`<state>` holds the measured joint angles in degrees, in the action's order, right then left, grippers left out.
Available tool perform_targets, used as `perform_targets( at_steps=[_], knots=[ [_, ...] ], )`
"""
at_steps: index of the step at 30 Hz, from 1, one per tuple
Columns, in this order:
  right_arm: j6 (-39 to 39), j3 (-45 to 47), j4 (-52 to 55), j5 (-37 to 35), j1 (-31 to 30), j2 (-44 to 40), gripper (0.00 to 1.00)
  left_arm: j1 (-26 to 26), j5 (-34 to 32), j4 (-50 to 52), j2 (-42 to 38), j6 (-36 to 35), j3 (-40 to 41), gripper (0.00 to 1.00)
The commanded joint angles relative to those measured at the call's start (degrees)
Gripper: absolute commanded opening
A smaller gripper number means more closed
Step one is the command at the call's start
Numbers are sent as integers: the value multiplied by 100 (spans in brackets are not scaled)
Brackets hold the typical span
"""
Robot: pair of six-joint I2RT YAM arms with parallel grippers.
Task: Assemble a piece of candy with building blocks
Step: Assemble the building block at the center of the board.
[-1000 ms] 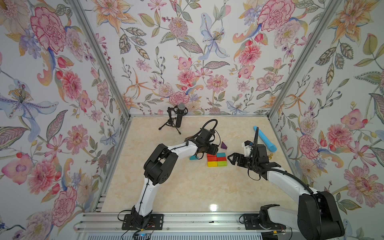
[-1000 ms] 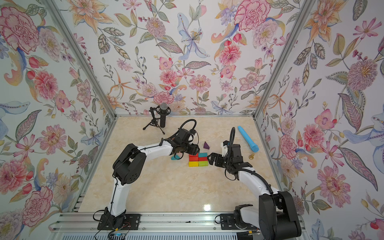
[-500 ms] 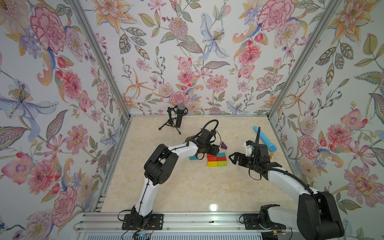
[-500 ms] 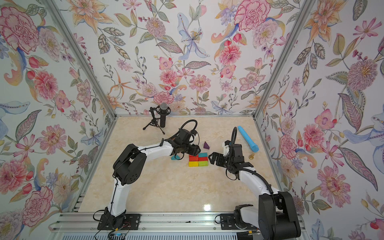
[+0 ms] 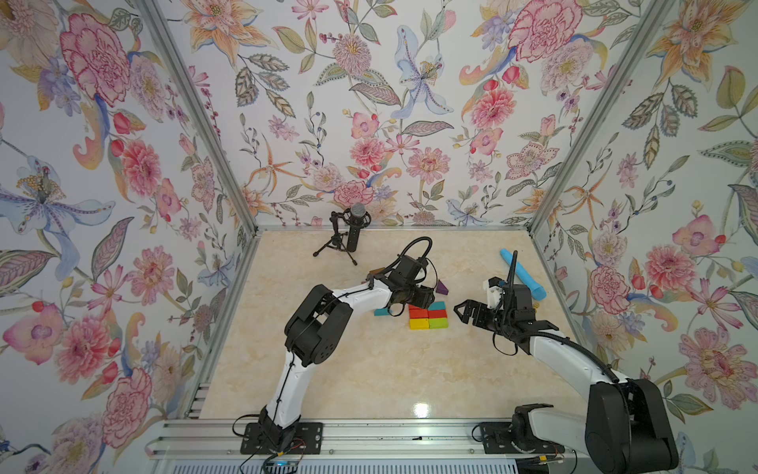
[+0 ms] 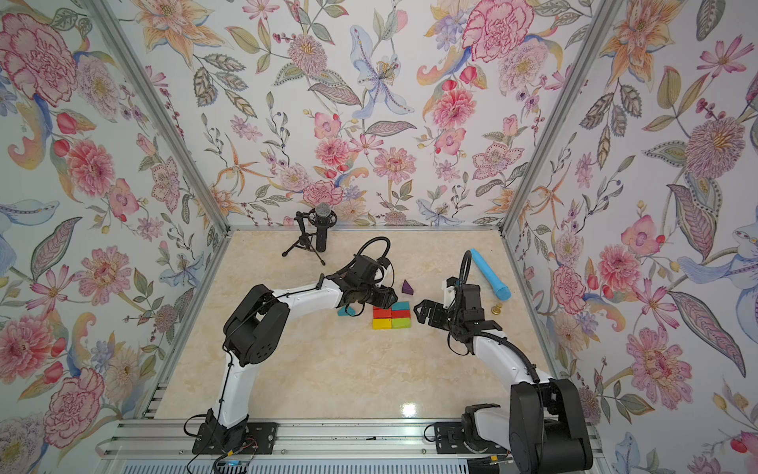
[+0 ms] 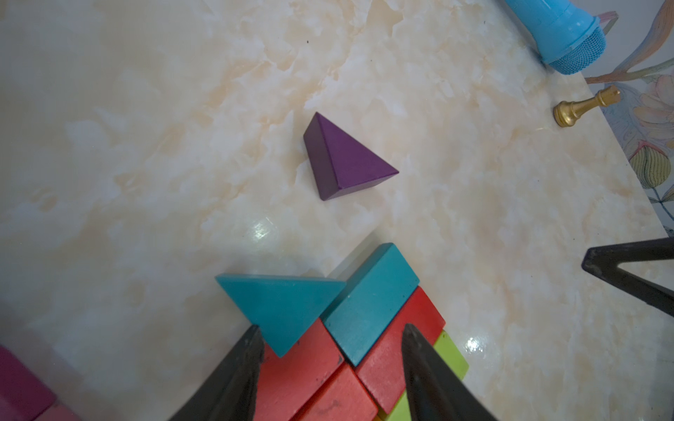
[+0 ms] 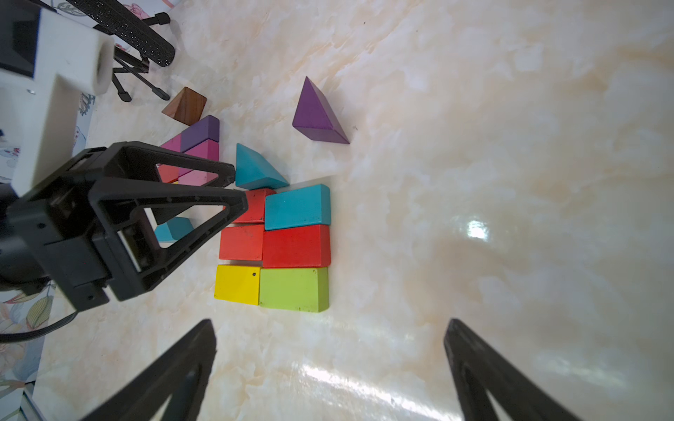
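Observation:
The building blocks form a flat cluster mid-table: a yellow brick (image 8: 237,284), a green brick (image 8: 293,289), two red bricks (image 8: 296,246) and a teal brick (image 8: 297,207). Another red brick (image 8: 255,206) is partly hidden by my left gripper (image 8: 237,187). That gripper hovers over this brick's end with its jaws partway open, and the left wrist view shows red, teal and green blocks beneath the left gripper (image 7: 332,331). A teal triangle (image 7: 281,310) touches the cluster. A purple triangle (image 5: 442,287) lies apart. My right gripper (image 8: 330,322) stands wide open and empty, just right of the cluster (image 5: 428,318).
Pink, magenta and purple blocks (image 8: 200,145) and a brown triangle (image 8: 186,105) lie behind the left gripper. A black microphone on a tripod (image 5: 348,238) stands at the back. A light-blue stick (image 5: 523,273) and a gold pawn (image 6: 497,308) lie near the right wall.

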<state>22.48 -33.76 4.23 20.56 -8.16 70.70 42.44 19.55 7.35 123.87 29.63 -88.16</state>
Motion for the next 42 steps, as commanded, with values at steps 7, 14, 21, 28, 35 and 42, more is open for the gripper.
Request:
perform_targets(
  at_steps=[7, 14, 21, 28, 35, 42],
  knots=[
    [-72, -193, -78, 45, 52, -81, 100, 72, 299, -83, 74, 96, -21, 61],
    [-73, -175, -80, 47, 69, -99, 100, 88, 336, -137, 91, 122, -3, 60],
    [-75, -166, -74, 55, 104, -135, 100, 89, 387, -181, 121, 166, -21, 60],
    [-77, -149, -71, 64, 131, -142, 100, 105, 435, -198, 192, 197, -102, 60],
    [-83, -149, -76, 78, 140, -133, 100, 116, 439, -144, 212, 177, -211, 60],
    [-118, -148, -71, 72, 165, -91, 100, 103, 394, -160, 65, 175, -149, 60]
  ],
)
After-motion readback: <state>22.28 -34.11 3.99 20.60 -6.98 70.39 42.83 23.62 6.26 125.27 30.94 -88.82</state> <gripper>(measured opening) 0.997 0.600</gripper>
